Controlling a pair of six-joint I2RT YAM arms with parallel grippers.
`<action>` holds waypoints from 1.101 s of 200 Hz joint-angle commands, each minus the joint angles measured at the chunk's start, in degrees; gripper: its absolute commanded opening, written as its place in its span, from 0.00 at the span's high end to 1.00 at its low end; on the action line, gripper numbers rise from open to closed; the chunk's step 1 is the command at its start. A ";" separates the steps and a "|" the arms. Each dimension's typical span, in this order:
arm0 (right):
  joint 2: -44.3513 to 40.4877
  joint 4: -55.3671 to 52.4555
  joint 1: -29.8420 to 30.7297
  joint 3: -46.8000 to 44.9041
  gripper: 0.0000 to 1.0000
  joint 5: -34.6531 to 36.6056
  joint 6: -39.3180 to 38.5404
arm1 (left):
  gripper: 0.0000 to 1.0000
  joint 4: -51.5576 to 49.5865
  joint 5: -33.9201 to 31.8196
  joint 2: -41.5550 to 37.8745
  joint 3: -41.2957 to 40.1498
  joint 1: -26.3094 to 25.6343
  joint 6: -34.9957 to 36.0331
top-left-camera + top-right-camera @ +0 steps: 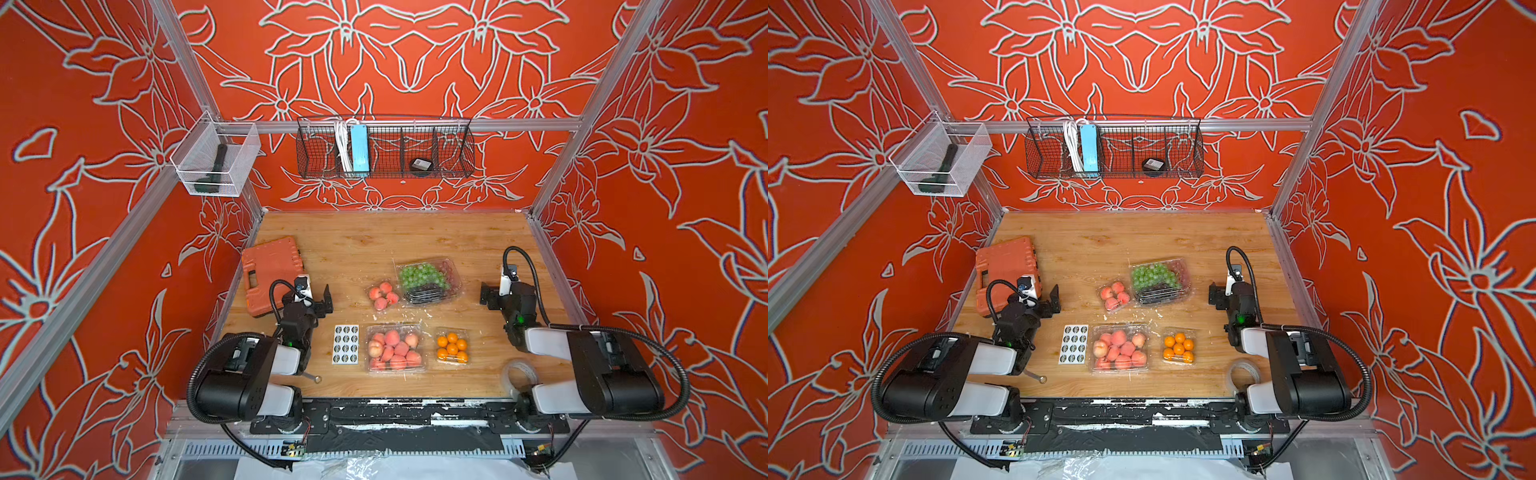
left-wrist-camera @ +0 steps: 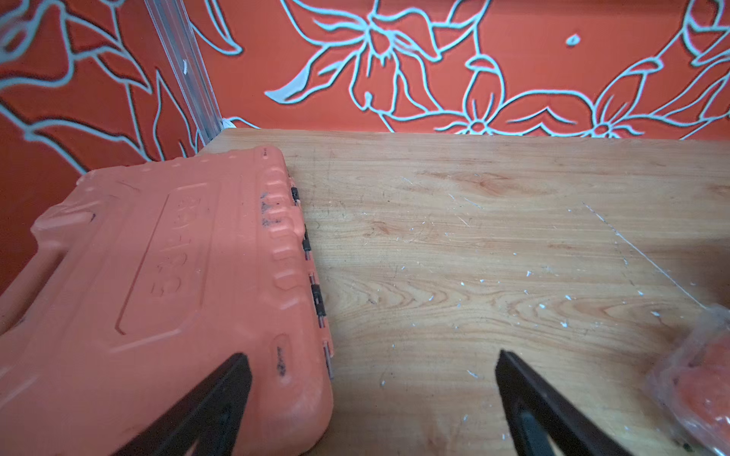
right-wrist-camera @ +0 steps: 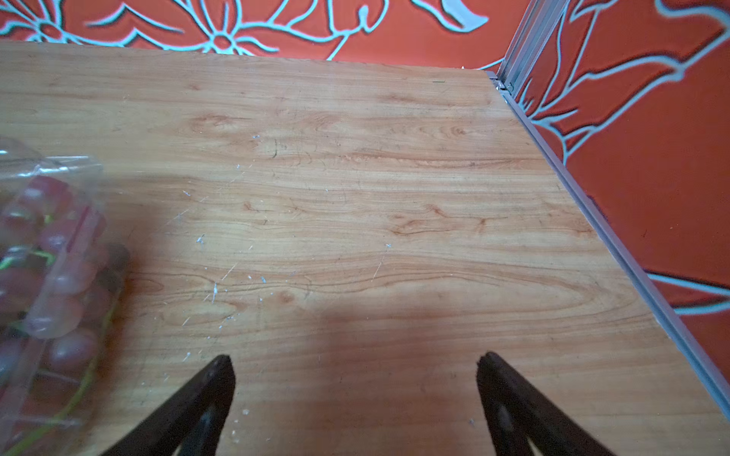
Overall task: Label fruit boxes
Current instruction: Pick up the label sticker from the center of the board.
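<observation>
Left side: the left hand [image 2: 371, 357] hung over the worktop [image 1: 374, 237] at 9 o'clock. Its jaws were spread wide and held nothing. It was close by the orange tool case [image 1: 272, 268], which lay at 10 o'clock.
Right side: the right hand [image 3: 355, 357] was equally wide apart and empty, at 3 o'clock, near the grape box [image 1: 428, 280].
Boxes: the small peach box [image 1: 383, 296] sat near the centre, with the grape box tight against it at its 2 o'clock. The large peach box [image 1: 395, 349] was at 6 o'clock and the orange box [image 1: 452, 347] at 5 o'clock. No label could be made out on any lid.
Labels: the sticker sheet [image 1: 345, 344] lay flat at 7 o'clock, just beside the large peach box.
Risk, peeling: the sheet looked thin and lay loose. A pinch at one round sticker would likely have lifted or dragged the whole sheet unless the other hand pinned it.
Risk, release: a peeled label could have curled onto a fingertip and refused to transfer to a lid.
Risk, lids: the clear boxes looked light and springy. Pressing a label down might have dented a lid, popped it or shoved the box, the small ones most of all.
Risk, crowding: a push on the small peach box would probably have moved the grape box too.
Risk, clearance: a low swing of the left hand might have clipped the case.
</observation>
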 commanded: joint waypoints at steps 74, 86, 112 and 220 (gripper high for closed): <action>0.57 1.76 -0.32 1.66 0.02 0.85 -0.67 | 0.02 3.02 -0.54 0.30 0.67 -0.21 -1.39; 0.46 1.76 -0.32 1.66 0.02 0.80 -0.67 | 0.02 3.02 -0.50 0.32 0.81 -0.21 -1.39; 0.48 1.76 -0.32 1.64 0.02 0.78 -0.66 | 0.02 3.02 -0.54 0.32 0.67 -0.21 -1.39; -8.80 -20.41 -0.25 9.84 0.02 -4.55 -1.29 | 0.02 -16.99 9.87 -7.83 9.13 -0.71 3.39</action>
